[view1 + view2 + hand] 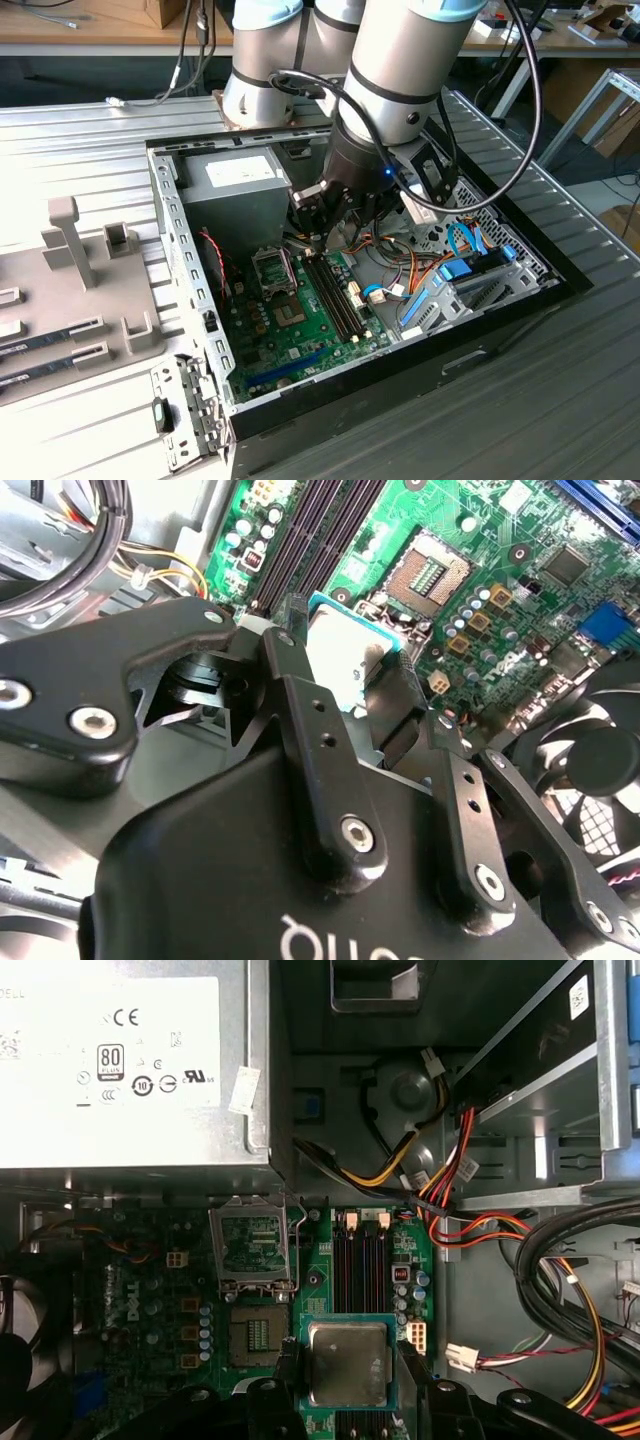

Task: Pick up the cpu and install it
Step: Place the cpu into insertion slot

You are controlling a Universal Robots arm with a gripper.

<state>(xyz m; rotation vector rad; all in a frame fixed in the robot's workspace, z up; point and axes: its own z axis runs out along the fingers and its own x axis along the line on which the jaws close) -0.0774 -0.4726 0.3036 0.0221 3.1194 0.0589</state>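
cpu point(348, 1360) point(345, 650) is pinched by two opposite edges in the end effector point(348, 1378) point(345, 670) point(322, 232), silver top facing the camera in both wrist views, green rim showing. The end effector is closed on it, one black finger point(286, 1365) on each side, touching the rim. The cpu is held above the motherboard point(318, 1250) point(480, 540), not in the socket point(258, 1335) point(428, 575). The socket lies just beside the end effector, empty, contact field bare; its load plate point(253, 1245) stands open past the socket, farther from the end effector. Dark parallel memory slots point(360, 1255) point(320, 530) point(335, 295) run under the end effector, and the cpu overlaps their length in the first wrist view. The power supply point(120, 1060) point(240, 180) sits well beyond the load plate from the end effector, against the case point(168, 230) wall. A wire bundle point(450, 1195), red, yellow and black, is near the end effector on the side away from the socket. A fan point(590, 770) sits near the end effector on the socket side, at the board's edge. In the exterior view the end effector is down inside the open case, low over the board, with the arm point(410, 60) above it. The case stands on the bench point(80, 120); a grey fixture point(90, 290) lies on the bench well apart from the end effector, to the exterior view's left of the case.
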